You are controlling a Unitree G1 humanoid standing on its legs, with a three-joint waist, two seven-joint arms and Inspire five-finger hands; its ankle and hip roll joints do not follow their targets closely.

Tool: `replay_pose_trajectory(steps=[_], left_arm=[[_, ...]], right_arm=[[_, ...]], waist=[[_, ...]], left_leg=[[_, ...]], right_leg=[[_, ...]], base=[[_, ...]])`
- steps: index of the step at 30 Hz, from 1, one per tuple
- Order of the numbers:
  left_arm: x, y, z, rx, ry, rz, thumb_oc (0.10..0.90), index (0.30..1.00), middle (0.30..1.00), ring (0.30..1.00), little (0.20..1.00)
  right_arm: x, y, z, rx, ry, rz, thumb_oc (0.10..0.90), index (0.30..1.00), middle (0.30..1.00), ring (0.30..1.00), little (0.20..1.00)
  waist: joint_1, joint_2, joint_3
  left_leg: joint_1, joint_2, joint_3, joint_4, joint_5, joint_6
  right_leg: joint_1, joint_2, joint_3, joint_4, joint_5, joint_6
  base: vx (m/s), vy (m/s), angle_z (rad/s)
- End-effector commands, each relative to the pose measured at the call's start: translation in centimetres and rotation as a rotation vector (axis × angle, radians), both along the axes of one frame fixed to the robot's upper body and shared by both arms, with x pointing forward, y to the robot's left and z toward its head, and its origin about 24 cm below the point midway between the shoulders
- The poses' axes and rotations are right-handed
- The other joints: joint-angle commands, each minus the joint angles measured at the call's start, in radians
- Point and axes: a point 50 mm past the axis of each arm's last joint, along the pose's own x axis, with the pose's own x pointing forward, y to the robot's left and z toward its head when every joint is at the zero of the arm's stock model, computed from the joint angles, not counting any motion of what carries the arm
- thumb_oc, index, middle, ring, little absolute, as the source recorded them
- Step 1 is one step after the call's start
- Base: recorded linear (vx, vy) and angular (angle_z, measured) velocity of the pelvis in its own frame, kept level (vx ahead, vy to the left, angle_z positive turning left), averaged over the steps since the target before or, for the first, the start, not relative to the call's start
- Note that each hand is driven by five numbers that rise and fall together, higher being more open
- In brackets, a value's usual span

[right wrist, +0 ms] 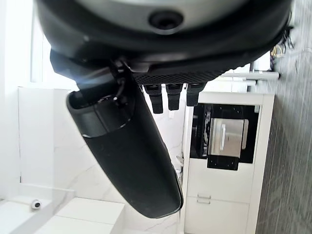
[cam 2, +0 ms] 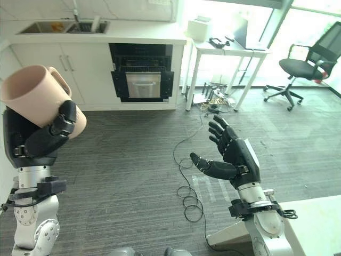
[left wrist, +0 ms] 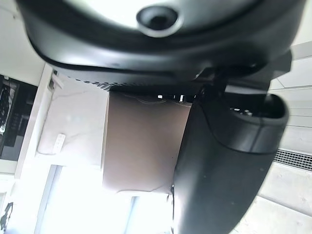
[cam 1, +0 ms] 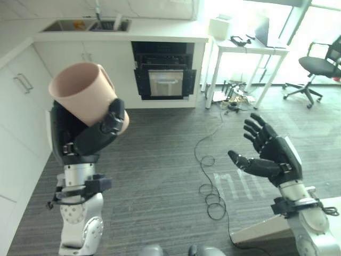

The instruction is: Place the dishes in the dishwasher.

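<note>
Mug: one pale pink mug (cam 1: 85, 92) with a handle, held up at the left of the frame in the left hand (cam 1: 96, 133), tilted with its open mouth toward the upper left.
Left hand: fingers and thumb curled round the mug's lower body; the wrist view shows the mug wall (left wrist: 144, 141) pressed between thumb and palm.
Right hand: one, the right hand (cam 1: 272, 154), raised at the right of the frame with fingers spread and thumb out, holding nothing, well apart from the mug.
Dishwasher: one dark dishwasher (cam 1: 164, 69) under the white counter (cam 1: 160, 36), top centre, its door hanging open.
Sink: one sink (cam 1: 85, 25), upper left, set in the counter.
Other things: one white table (cam 1: 250, 48) and one office chair (cam 1: 319, 66), upper right.
Writing: none legible.
</note>
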Motion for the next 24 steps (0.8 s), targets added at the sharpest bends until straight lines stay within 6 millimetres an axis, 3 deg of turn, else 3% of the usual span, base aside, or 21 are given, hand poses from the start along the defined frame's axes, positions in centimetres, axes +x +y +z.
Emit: replay_pose_trajectory(steps=[1,2,6,8,12,14,16,17,18,19,21,23,24], left_arm=[[-1.0,-0.2,3.5,0.032,-0.229,-0.029,0.400,0.300,0.300,0.300,0.300],[-1.2,-0.2,3.1,0.037,-0.223,-0.031,0.400,0.300,0.300,0.300,0.300],[-1.2,0.2,2.8,0.038,-0.214,-0.023,0.400,0.300,0.300,0.300,0.300],[-0.9,0.3,3.0,0.046,-0.206,-0.016,0.400,0.300,0.300,0.300,0.300],[-0.5,-0.2,3.4,0.081,-0.206,-0.046,0.400,0.300,0.300,0.300,0.300],[-0.3,-0.7,3.6,0.100,-0.198,-0.058,0.400,0.300,0.300,0.300,0.300],[-0.1,-1.0,3.6,0.130,-0.181,-0.061,0.400,0.300,0.300,0.300,0.300],[0.1,-1.2,3.2,0.142,-0.170,-0.033,0.400,0.300,0.300,0.300,0.300],[0.1,-1.0,3.3,0.139,-0.166,-0.023,0.400,0.300,0.300,0.300,0.300],[0.2,-0.7,3.5,0.155,-0.165,-0.010,0.400,0.300,0.300,0.300,0.300],[0.3,-0.7,3.6,0.185,-0.159,0.010,0.400,0.300,0.300,0.300,0.300],[0.1,-1.0,3.4,0.218,-0.150,0.020,0.400,0.300,0.300,0.300,0.300],[0.0,-1.3,3.3,0.230,-0.147,0.018,0.400,0.300,0.300,0.300,0.300]], right_arm=[[0.0,-0.7,5.3,-0.084,-0.273,0.012,0.800,0.900,0.900,0.900,0.900],[-0.2,-0.9,5.2,-0.088,-0.266,0.017,0.800,0.900,0.900,0.900,0.900],[-0.2,-1.2,5.1,-0.085,-0.262,0.032,0.800,0.900,0.900,0.900,0.900],[-0.4,-1.1,4.9,-0.067,-0.251,0.033,0.800,0.900,0.900,0.900,0.900],[-0.7,-0.8,4.8,-0.042,-0.256,0.016,0.800,0.900,0.900,0.900,0.900],[-0.6,-0.4,4.8,-0.022,-0.261,0.005,0.800,0.900,0.900,0.900,0.900],[-0.6,0.2,4.6,0.006,-0.264,0.001,0.800,0.900,0.900,0.900,0.900],[-0.3,1.1,4.4,0.006,-0.258,0.029,0.800,0.900,0.900,0.900,0.900],[-0.2,1.1,4.5,0.001,-0.260,0.042,0.800,0.900,0.900,0.900,0.900],[-0.4,0.8,4.6,0.006,-0.257,0.049,0.800,0.900,0.900,0.900,0.900],[-0.6,0.2,4.5,0.033,-0.248,0.063,0.800,0.900,0.900,0.900,0.900],[-0.9,0.2,4.2,0.039,-0.245,0.078,0.800,0.900,0.900,0.900,0.900],[-0.8,0.6,4.1,0.043,-0.244,0.078,0.800,0.900,0.900,0.900,0.900]], waist=[[0.008,0.087,-0.042],[0.029,0.096,-0.050],[0.024,0.109,-0.074],[0.026,0.101,-0.085],[0.028,0.070,-0.108],[0.028,0.076,-0.114],[0.025,0.100,-0.108],[-0.006,0.131,-0.086],[-0.016,0.129,-0.079],[-0.022,0.121,-0.077],[-0.041,0.090,-0.063],[-0.078,0.047,-0.036],[-0.084,0.045,-0.031]], left_leg=[[-0.055,0.074,-0.072,-0.129,0.213,-0.031],[-0.144,0.074,-0.128,-0.129,0.235,-0.047],[-0.100,0.060,-0.115,-0.129,0.168,-0.022],[-0.072,0.023,-0.133,-0.129,0.143,0.001],[-0.034,-0.049,-0.145,-0.129,0.114,0.057],[-0.005,-0.067,-0.142,-0.129,0.093,0.083],[0.034,-0.074,-0.129,-0.129,0.068,0.112],[0.101,-0.062,-0.108,-0.129,0.032,0.121],[0.117,-0.065,-0.091,-0.129,0.026,0.120],[0.127,-0.068,-0.086,-0.129,0.021,0.112],[0.174,-0.079,-0.079,-0.129,-0.011,0.102],[0.247,-0.111,-0.112,-0.129,-0.073,0.091],[0.275,-0.111,-0.142,-0.129,-0.100,0.087]], right_leg=[[0.122,0.044,0.007,-0.021,-0.014,0.083],[0.157,0.058,0.026,-0.021,-0.036,0.083],[0.198,0.026,0.026,-0.021,-0.054,0.103],[0.226,-0.002,0.033,-0.021,-0.036,0.128],[0.272,-0.060,0.032,-0.021,0.134,0.186],[0.298,-0.074,0.002,0.019,0.274,0.200],[0.236,-0.083,-0.008,0.265,0.367,0.214],[0.034,-0.070,-0.013,0.449,0.386,0.199],[-0.031,-0.051,-0.058,0.378,0.339,0.181],[-0.026,-0.056,-0.108,0.270,0.294,0.171],[-0.030,-0.099,-0.161,0.053,0.344,0.180],[-0.150,-0.173,-0.071,-0.021,0.356,0.204],[-0.222,-0.191,-0.022,-0.021,0.335,0.207]], base=[[0.52,0.265,0.23],[0.69,0.354,0.11],[0.47,0.267,-0.37],[0.42,0.223,-0.49],[0.36,0.204,-0.14],[0.35,0.255,0.28],[0.35,0.343,0.42],[0.33,0.309,0.33],[0.46,0.201,-0.03],[0.52,-0.100,-0.19],[0.54,-0.263,0.52],[0.65,-0.483,1.19],[0.72,-0.572,0.75]])
